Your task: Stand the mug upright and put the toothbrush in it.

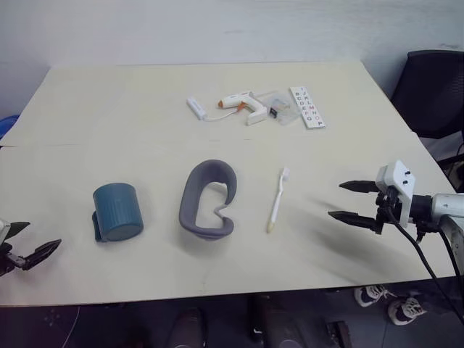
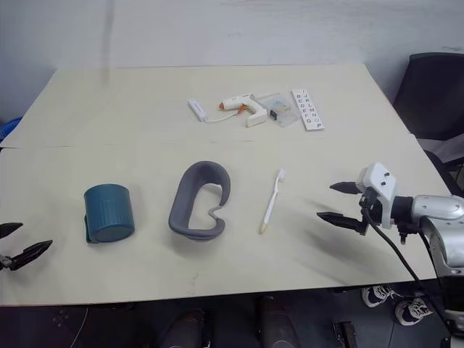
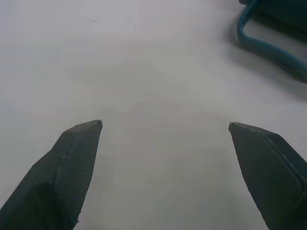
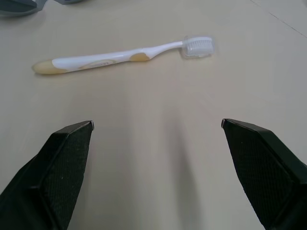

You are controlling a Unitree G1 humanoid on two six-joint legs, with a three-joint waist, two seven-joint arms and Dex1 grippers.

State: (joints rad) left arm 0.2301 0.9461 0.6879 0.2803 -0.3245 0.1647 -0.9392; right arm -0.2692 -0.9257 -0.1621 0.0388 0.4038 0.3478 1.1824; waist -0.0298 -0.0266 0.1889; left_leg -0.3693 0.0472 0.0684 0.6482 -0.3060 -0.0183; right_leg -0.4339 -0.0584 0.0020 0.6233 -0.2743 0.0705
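A: What lay on the desk [image 1: 217, 275], biggest first?

B: A grey curved band [image 1: 208, 200] sat mid-desk toward the front edge. The mug [image 1: 117, 211] lay to its left, not upright, its handle touching the desk on the front side. Toward the far edge were a glue gun [image 1: 243, 105] and a lettered strip [image 1: 307, 107]. The toothbrush [image 1: 277, 200] lay flat just right of the band, bristles toward the far edge.

A: And the end effectors?

B: The right end effector [image 1: 350, 201] hovered near the right edge, fingers spread and empty, pointing at the toothbrush but apart from it. The left end effector [image 1: 30, 245] was at the front-left corner, also spread and empty, with the mug near it, not touching.
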